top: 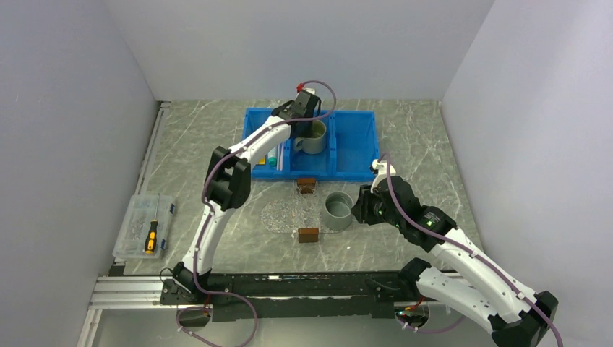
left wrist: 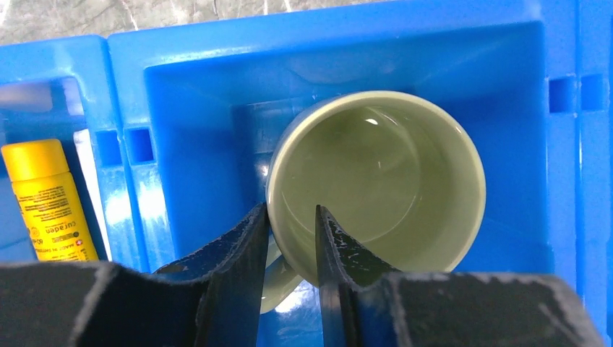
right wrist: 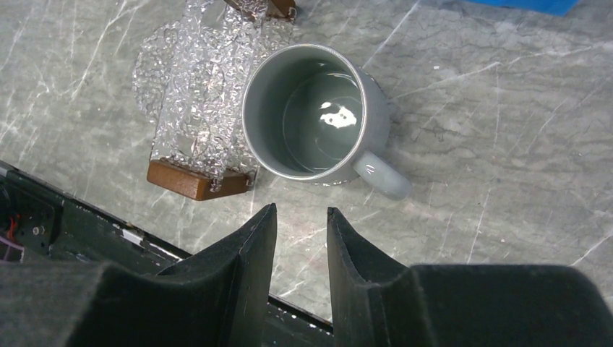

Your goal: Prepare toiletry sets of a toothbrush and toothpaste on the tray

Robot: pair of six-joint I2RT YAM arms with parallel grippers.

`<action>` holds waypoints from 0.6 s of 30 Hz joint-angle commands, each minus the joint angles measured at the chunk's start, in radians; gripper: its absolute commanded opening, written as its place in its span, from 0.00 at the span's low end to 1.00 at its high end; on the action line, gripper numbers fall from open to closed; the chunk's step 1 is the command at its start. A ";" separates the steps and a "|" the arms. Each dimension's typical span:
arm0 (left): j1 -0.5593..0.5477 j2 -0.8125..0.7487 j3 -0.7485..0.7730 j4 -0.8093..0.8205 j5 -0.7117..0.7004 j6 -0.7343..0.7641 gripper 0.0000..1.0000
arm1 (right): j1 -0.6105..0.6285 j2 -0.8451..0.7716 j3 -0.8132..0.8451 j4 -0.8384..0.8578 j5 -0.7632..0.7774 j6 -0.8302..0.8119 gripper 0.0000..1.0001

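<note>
Mug (top: 312,136) in bin (top: 356,148) middle compartment, second mug (top: 337,211) on right end of tray (top: 285,215)

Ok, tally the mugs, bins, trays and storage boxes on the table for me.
Mugs: 2, green mug and grey mug
Blue bins: 1
Clear trays: 1
Clear storage boxes: 1
Total: 5

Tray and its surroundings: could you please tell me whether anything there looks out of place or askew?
Nothing is spilled or broken. The tray lies square, but a grey mug stands upright on its right end, and a mug is no toiletry item.
</note>
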 commanded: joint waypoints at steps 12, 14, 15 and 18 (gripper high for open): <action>-0.027 -0.111 -0.061 -0.067 0.076 0.018 0.15 | 0.001 -0.027 -0.005 0.045 -0.008 -0.007 0.34; -0.026 -0.118 -0.064 -0.076 0.082 0.018 0.09 | 0.002 -0.026 -0.005 0.046 -0.007 -0.007 0.34; -0.027 -0.121 -0.065 -0.079 0.087 0.018 0.05 | 0.001 -0.025 -0.005 0.046 -0.007 -0.008 0.34; -0.028 -0.138 -0.074 -0.082 0.098 0.016 0.00 | 0.001 -0.025 -0.004 0.045 -0.005 -0.007 0.34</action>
